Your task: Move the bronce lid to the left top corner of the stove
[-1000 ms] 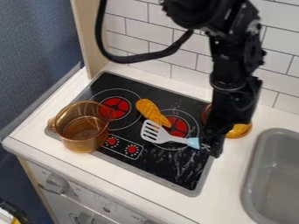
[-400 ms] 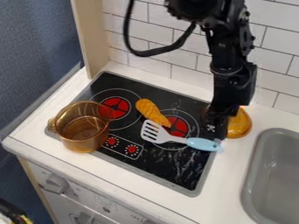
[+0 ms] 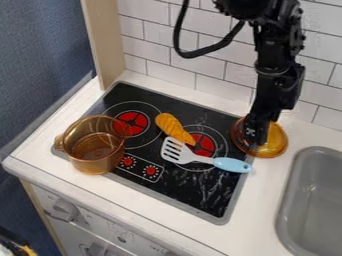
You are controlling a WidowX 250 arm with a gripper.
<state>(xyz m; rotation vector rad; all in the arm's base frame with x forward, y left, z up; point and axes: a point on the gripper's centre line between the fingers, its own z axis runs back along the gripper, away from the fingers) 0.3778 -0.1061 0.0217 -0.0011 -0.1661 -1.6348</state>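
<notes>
The tool (image 3: 254, 138) shifted back over the lid (image 3: 274, 142), hiding part; opening cannot be told.

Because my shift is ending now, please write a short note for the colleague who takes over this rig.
Black gripper: at the round transparent amber lid, overlapping it in view; a grasp cannot be confirmed.
Lid: at the right rear of the black stove top with grey rim.
Done: gripper is at the lid.
Left: bring the lid to the stove's left top corner.
Also on the stove: transparent amber pot, left front; white slotted spatula with light-blue handle, right side.
</notes>
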